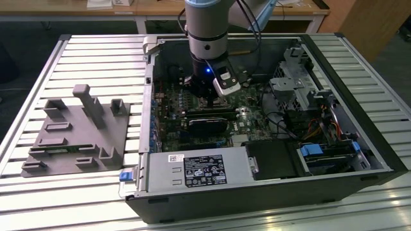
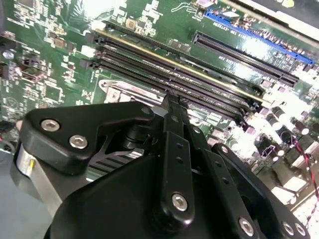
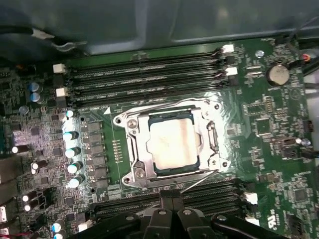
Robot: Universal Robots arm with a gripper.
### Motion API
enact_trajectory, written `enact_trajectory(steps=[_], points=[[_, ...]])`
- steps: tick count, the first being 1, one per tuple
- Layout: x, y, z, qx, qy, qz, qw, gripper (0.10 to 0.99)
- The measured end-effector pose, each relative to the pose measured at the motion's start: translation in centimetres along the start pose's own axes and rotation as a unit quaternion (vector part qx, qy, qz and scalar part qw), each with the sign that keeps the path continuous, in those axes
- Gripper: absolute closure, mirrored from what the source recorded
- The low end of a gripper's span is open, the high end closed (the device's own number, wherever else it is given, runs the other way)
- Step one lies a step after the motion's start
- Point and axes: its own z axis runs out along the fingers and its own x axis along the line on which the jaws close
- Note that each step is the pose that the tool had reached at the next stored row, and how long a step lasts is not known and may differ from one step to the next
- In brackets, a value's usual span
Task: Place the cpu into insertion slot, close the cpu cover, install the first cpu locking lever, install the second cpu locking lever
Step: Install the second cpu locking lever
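Note:
The cpu [image 3: 172, 142], a pale silver square chip, lies flat in the insertion slot [image 3: 211, 142] on the green motherboard. The silver cpu cover [image 3: 135, 149] lies down around the chip, framing it. Thin metal levers [image 3: 159, 106] run along two sides of the socket. My gripper [image 3: 172, 194] is shut with nothing between its fingers. It hovers just beside the socket's edge, over the nearby memory slots. In the second wrist view the gripper [image 2: 172, 98] points at the memory slots beside the cover. In the exterior view the gripper [image 1: 209, 101] reaches down into the open computer case.
Long black memory slots [image 3: 144, 74] flank the socket on two sides, and a row of capacitors [image 3: 74, 149] stands beside it. The case [image 1: 149, 96] also holds a power supply [image 1: 192, 169], a drive cage [image 1: 299, 84] and cables. A grey fixture block [image 1: 77, 130] sits at the exterior view's left.

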Motion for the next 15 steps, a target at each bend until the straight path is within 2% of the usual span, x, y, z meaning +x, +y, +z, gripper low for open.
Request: enact_trajectory(steps=[3,8,15], points=[[0.15,-0.13,0.3,-0.0024,0.0004,-0.006,1.0,0.98],[0.15,-0.26,0.29,-0.0041,0.0008,-0.006,1.0,0.98],[0.41,-1.26,0.3,-0.0292,0.0045,-0.003,0.9996,0.98]])
